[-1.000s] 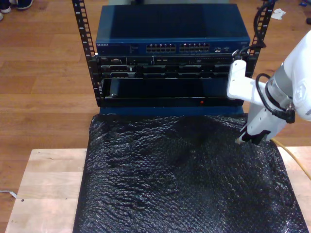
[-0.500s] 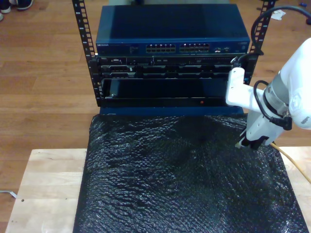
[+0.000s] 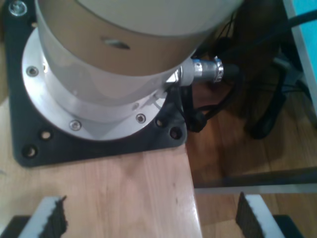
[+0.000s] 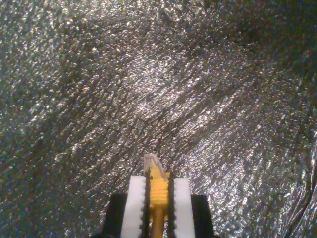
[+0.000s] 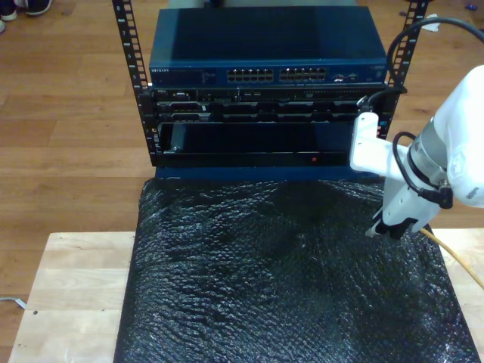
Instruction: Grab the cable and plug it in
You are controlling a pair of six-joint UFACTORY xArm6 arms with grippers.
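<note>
My second gripper is shut on the yellow-orange cable. The cable's clear plug sticks out past the white fingers, well above the black mat. At the exterior view's right, the same gripper hangs from a white arm over the mat's far right part. From it the cable trails toward that view's right edge. My first gripper is open, with nothing between its fingertips. It looks down at a wooden tabletop edge and an arm's round base.
A rack holds a blue network switch with rows of ports beyond the mat's far edge. The black bubble mat covers the wooden table. The grey arm base sits on a black plate with black cables beside it.
My second gripper has drifted slightly lower in the exterior view, still shut on the cable. The arm above it has shifted with it.
</note>
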